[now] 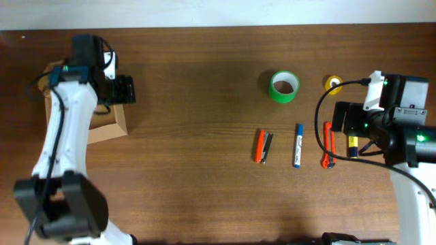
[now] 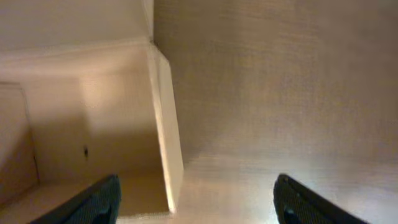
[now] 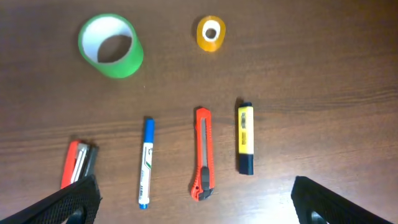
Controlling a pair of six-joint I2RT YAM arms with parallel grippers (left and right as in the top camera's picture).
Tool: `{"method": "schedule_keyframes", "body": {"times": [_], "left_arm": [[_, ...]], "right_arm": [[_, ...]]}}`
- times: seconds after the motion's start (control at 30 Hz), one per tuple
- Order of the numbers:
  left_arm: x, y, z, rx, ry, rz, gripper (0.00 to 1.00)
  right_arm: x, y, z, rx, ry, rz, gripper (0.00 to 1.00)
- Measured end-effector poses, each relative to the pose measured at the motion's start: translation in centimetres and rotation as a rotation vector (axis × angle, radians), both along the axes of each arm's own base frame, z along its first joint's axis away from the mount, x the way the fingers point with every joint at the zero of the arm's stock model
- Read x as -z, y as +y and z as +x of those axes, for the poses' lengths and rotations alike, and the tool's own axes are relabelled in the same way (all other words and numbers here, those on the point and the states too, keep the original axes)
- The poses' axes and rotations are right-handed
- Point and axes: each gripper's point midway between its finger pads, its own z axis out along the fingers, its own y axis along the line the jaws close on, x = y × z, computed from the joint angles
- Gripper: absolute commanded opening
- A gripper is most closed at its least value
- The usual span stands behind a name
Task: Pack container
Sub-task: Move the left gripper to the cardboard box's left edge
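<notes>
Spread and empty, the left fingers (image 2: pixel 99 202) are above a wall of the tan-brown cardboard box (image 1: pixel 109 128) at upper left and should probably pinch it squarely, while the right fingers (image 3: pixel 68 202), also released, hover over the orange plastic utility knife (image 3: pixel 204 155).

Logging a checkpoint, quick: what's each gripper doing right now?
Left gripper: open, fingers above the cardboard box wall, gripping nothing.
Right gripper: open, holding nothing.
</notes>
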Motion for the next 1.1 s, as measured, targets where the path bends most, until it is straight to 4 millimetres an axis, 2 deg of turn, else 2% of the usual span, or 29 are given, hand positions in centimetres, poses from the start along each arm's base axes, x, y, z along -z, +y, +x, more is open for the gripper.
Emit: {"method": "schedule_keyframes", "body": {"times": [0.03, 0.1, 0.2, 0.27, 0.53, 0.6, 0.67, 0.7, 0.73, 0.8, 1.1], "left_arm": [[-0.3, 0.5, 1.1, -0.015, 0.006, -0.002, 0.77], [0.0, 1.6, 2.1, -0.046, 0.049, -0.009, 0.77], [2.6, 2.9, 2.2, -0.096, 0.129, -0.022, 0.68], [4.0, 2.9, 2.2, -0.119, 0.164, -0.032, 0.66], [7.0, 2.7, 1.5, -0.226, 0.254, -0.066, 0.63], [8.6, 2.6, 1.3, -0.245, 0.297, -0.071, 0.50], [9.0, 2.5, 1.2, -0.247, 0.310, -0.072, 0.44], [9.0, 2.4, 1.1, -0.245, 0.313, -0.072, 0.36], [9.1, 2.4, 1.0, -0.243, 0.319, -0.072, 0.19], [9.6, 2.4, 0.9, -0.238, 0.335, -0.072, 0.02], [9.5, 1.9, 1.5, -0.224, 0.334, -0.068, 0.02]], "right_arm": [[0.4, 0.0, 0.1, 0.001, 0.015, 0.002, 0.99], [1.0, -0.2, 0.3, 0.005, 0.037, -0.001, 0.99], [1.7, -0.5, 0.5, 0.013, 0.065, -0.014, 0.99], [2.2, -0.7, 0.9, 0.018, 0.075, -0.018, 0.99], [2.9, -0.8, 1.7, 0.019, 0.087, -0.018, 0.99], [2.9, -0.9, 1.7, 0.021, 0.087, -0.021, 0.99], [2.9, -0.9, 1.7, 0.022, 0.087, -0.024, 0.99], [2.9, -0.9, 1.7, 0.022, 0.087, -0.024, 0.99], [2.9, -0.9, 1.7, 0.022, 0.086, -0.024, 0.99], [2.9, -0.9, 1.7, 0.022, 0.086, -0.024, 0.99], [2.9, -0.9, 1.7, 0.022, 0.086, -0.024, 0.99]]}}
